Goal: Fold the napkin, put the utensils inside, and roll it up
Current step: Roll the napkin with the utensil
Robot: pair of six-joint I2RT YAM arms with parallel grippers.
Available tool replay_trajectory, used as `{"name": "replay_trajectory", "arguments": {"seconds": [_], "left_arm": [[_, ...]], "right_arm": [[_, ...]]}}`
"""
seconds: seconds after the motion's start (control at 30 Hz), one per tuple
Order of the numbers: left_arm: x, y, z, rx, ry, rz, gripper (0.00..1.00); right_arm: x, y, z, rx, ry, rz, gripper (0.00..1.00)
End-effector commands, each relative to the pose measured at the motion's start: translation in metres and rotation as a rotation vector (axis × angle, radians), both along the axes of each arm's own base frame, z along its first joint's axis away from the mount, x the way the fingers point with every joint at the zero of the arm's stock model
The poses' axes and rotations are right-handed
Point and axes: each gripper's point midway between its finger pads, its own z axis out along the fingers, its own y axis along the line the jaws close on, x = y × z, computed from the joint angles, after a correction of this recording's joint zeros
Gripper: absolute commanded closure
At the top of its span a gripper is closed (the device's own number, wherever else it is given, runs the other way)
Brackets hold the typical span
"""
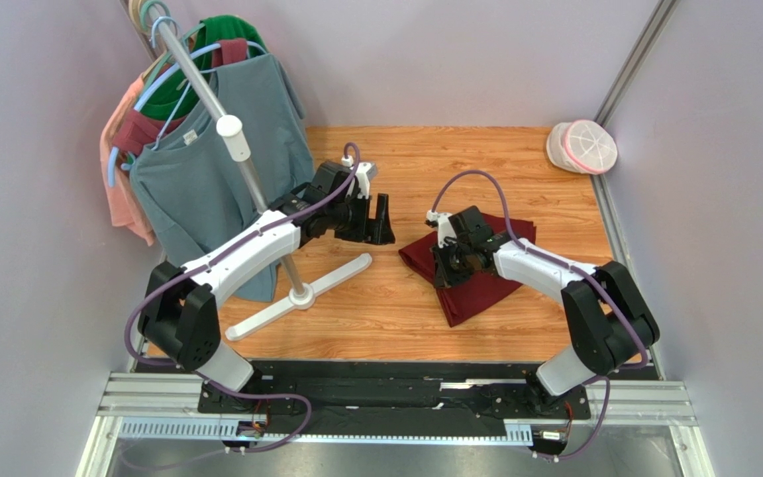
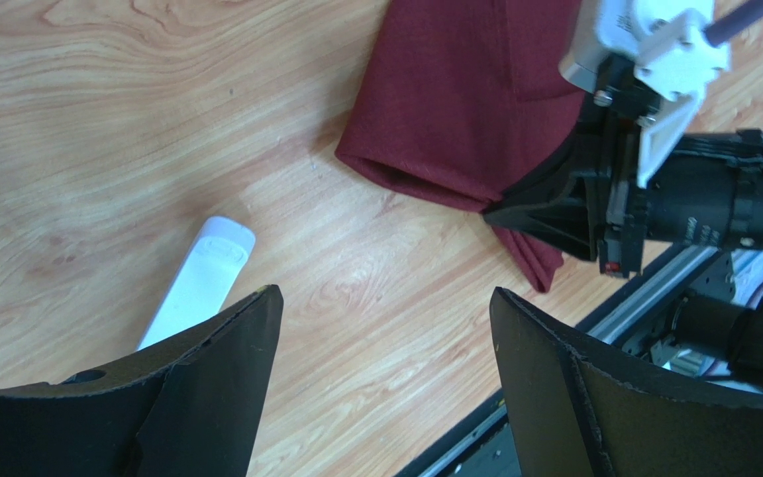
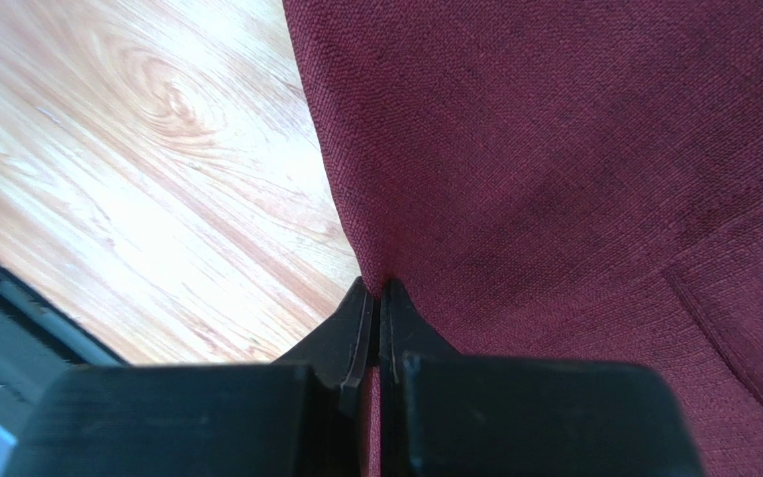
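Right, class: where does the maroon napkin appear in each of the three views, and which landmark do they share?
Top external: napkin right of centre, under the right arm.
Left wrist: napkin top centre, lying folded.
Right wrist: napkin fills the right side of the picture.
Shared landmark: the wooden table.

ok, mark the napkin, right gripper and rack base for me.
napkin (image 1: pixel 480 296), top view, near part of the folded cloth.
right gripper (image 3: pixel 377 298), right wrist view, closed fingertips at the cloth's edge.
rack base (image 1: pixel 346 270), top view, white bar right of the pole.
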Motion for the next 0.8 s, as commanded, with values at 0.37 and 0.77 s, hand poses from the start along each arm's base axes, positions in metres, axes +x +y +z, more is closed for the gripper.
{"name": "replay_trajectory", "arguments": {"seconds": [0.37,0.77], "left_arm": [[0.044,-0.056,-0.046,-0.034,0.084,0.029,0.13],[0.052,-0.086,-0.073,0.032,0.108,-0.023,0.13]], "right_arm": [[0.01,0.013,0.005,0.262,0.082,-0.062,1.0],[0.018,0.007,0.008,0.317,0.091,-0.092,1.0]]}}
